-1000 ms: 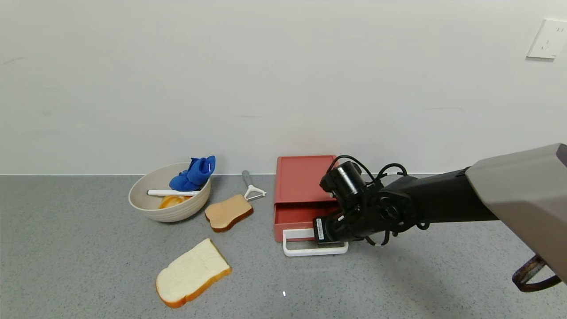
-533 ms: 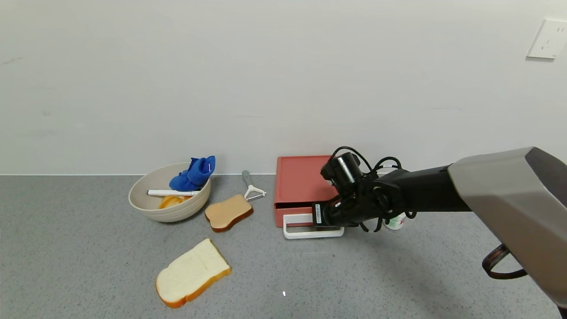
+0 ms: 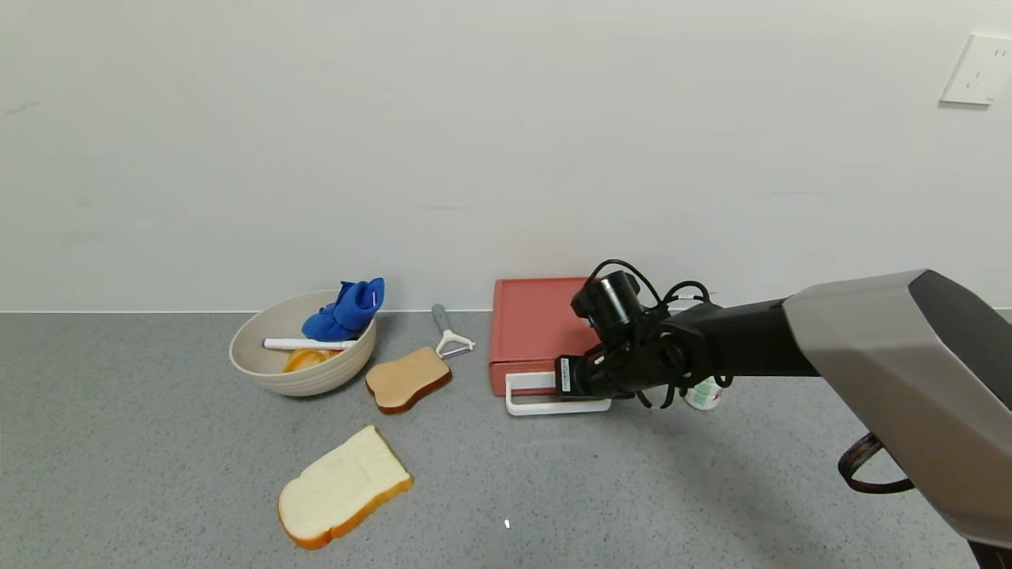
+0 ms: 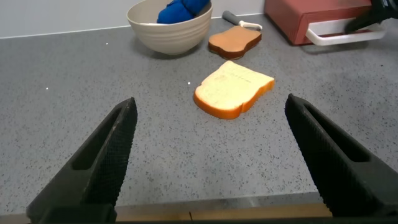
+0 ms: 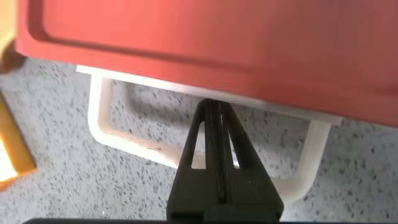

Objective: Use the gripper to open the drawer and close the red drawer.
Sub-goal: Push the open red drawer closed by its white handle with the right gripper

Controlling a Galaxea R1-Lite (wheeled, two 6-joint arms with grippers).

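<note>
The red drawer [image 3: 531, 320] sits pushed into its low red box by the back wall, its front flush with the box. Its white loop handle [image 3: 545, 408] sticks out toward me. My right gripper [image 3: 571, 381] is shut, its fingers pressed together. In the right wrist view the fingers [image 5: 212, 106] lie over the handle's bar [image 5: 124, 140], tips against the drawer front [image 5: 217, 43]. My left gripper [image 4: 211, 102] is open and empty, held well above the table's front edge. It sees the box [image 4: 298, 15] far off.
A beige bowl [image 3: 273, 371] with a blue cloth [image 3: 345, 310] stands left of the box. A peeler [image 3: 449, 336], a brown toast slice [image 3: 407, 379] and a white bread slice [image 3: 344, 487] lie nearby. A small white bottle [image 3: 704, 393] stands behind my right arm.
The drawer, pulled out a second ago, has slid back into the box. My right gripper moved toward the wall with it, staying on the handle.
</note>
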